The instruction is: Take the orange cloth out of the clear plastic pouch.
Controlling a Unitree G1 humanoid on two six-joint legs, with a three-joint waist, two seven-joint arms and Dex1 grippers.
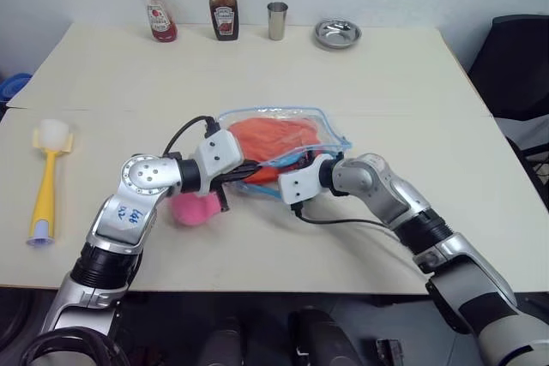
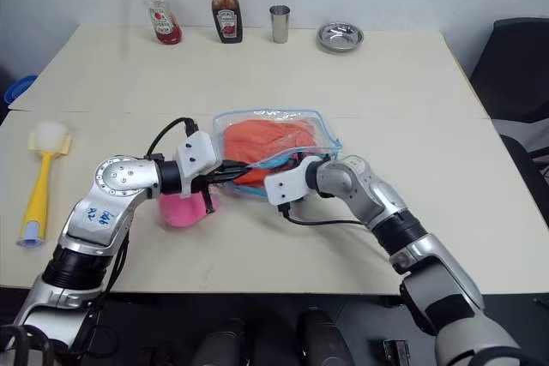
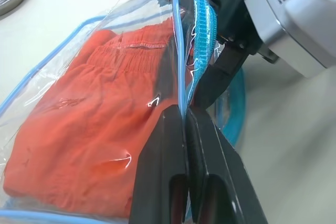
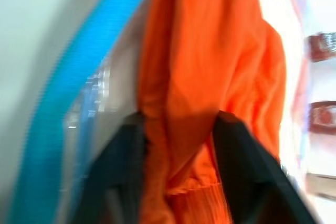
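Observation:
The clear plastic pouch with light blue trim lies in the middle of the table, its open mouth toward me. The orange cloth sits folded inside it. My left gripper is shut on the pouch's blue-trimmed edge at the mouth and holds it up. From the right, my right gripper reaches into the mouth. Its two black fingers press on either side of a fold of the orange cloth. Both grippers meet at the pouch's near edge.
A pink plush toy lies under my left wrist. At the left lies a yellow brush. Two sauce bottles, a metal cup and a metal dish line the far edge. A black chair stands right.

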